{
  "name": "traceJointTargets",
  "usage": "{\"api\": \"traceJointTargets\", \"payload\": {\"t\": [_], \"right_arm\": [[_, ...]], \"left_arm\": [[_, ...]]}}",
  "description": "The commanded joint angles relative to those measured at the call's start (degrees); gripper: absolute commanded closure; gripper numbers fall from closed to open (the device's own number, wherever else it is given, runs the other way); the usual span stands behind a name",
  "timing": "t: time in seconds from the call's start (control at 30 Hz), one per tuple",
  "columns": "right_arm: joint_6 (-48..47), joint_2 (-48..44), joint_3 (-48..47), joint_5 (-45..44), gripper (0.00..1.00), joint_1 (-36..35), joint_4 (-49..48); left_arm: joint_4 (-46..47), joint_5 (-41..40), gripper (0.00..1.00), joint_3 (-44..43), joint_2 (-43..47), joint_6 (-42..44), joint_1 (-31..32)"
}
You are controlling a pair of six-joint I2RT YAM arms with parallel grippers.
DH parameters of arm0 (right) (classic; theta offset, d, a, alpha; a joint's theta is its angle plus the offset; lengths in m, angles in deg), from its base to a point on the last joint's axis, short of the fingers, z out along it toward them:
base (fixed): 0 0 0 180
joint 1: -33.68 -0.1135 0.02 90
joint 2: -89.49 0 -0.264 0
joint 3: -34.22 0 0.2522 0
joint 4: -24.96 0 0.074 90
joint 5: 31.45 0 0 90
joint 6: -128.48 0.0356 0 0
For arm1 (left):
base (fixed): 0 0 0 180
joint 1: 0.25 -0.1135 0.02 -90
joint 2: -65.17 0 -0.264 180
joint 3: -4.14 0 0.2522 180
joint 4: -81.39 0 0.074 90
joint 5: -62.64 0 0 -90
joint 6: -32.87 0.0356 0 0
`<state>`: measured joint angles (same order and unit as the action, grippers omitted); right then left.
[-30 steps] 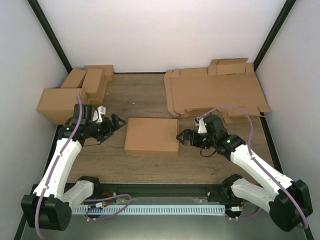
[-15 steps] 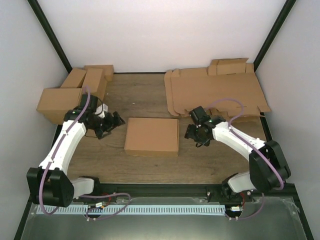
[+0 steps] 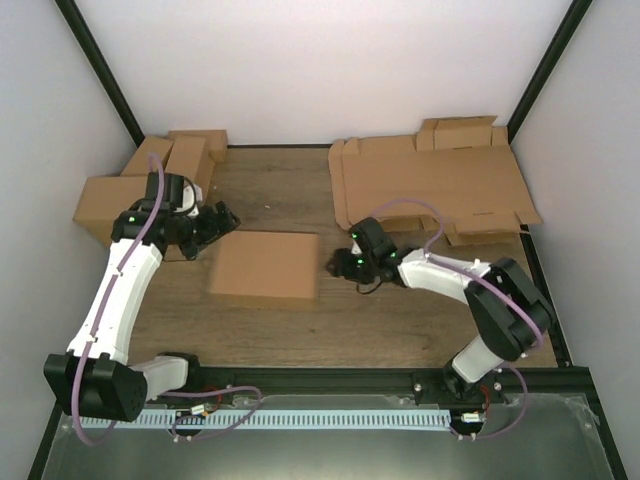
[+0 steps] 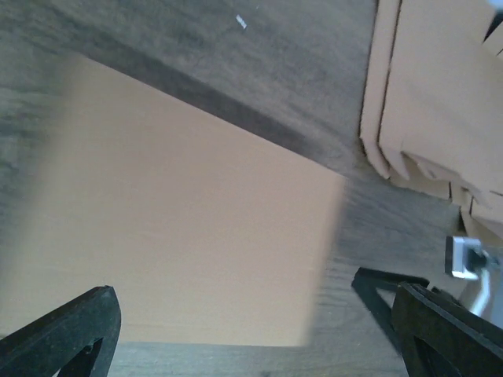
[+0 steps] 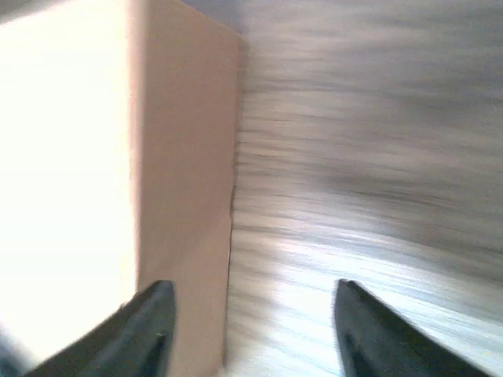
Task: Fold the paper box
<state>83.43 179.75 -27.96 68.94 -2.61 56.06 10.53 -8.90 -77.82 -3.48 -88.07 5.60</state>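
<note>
Paper box (image 3: 263,265) slid left, left hand (image 3: 224,220) wide at its far corner, right hand (image 3: 339,265) half-narrowed, empty, beside it

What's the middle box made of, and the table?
The box looks like plain brown cardboard, matte, unprinted, with a crisp folded edge. The table looks like dark wood or wood-look laminate; grain streaks show.

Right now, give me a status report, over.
Left fingers open by paper box. Right fingers apart at its right edge. Nothing blocking.
</note>
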Motion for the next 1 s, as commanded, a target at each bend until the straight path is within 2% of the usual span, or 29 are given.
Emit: {"api": "traceJointTargets", "payload": {"t": [0.0,0.07,0.13,0.17,0.27,0.33,0.47,0.57,0.67,0.77,0.87,0.97], "right_arm": [[3.3,-7.9,2.0,15.9,0.36,-3.8,-39.9],[0.6,-8.0,0.5,15.6,0.40,-0.4,-32.2],[-3.0,-7.5,-2.2,10.4,0.44,0.9,-19.0],[-3.8,-7.7,-3.3,5.4,0.42,1.0,-14.3],[-2.7,-9.9,-4.8,-9.4,0.28,0.9,-4.0],[-5.3,-12.0,-3.9,-17.0,0.20,1.0,-3.0],[-20.2,-18.1,2.4,-22.2,0.07,1.0,-13.5],[-28.4,-23.9,10.6,-24.6,0.01,1.0,-26.4],[-33.3,-28.4,18.4,-24.0,0.00,1.6,-38.6],[-37.0,-29.5,22.1,-23.8,0.00,2.3,-45.0],[-41.1,-28.9,24.5,-23.2,0.00,3.6,-50.0],[-42.8,-28.1,27.3,-20.7,0.00,8.1,-56.5]], "left_arm": [[-0.3,-0.9,0.03,-2.6,0.4,0.0,0.0],[0.4,0.1,0.03,-1.9,0.4,-0.1,-0.1],[1.1,1.0,0.03,-0.9,0.6,-0.1,-0.1],[1.5,1.2,0.03,-0.4,0.7,0.0,-0.1],[2.4,2.1,0.03,0.6,0.7,0.9,0.0],[4.0,2.9,0.03,1.5,1.0,1.7,0.0],[9.1,3.6,0.02,4.1,2.2,3.7,0.0],[16.2,1.0,0.00,6.6,5.7,6.5,0.1],[25.7,-3.8,0.00,11.0,11.3,9.5,0.1],[35.6,-7.5,0.00,16.6,15.3,11.6,0.1],[42.9,-11.0,0.00,21.4,16.4,13.6,0.1],[48.7,-16.0,0.00,25.1,14.5,17.2,0.0]]}}
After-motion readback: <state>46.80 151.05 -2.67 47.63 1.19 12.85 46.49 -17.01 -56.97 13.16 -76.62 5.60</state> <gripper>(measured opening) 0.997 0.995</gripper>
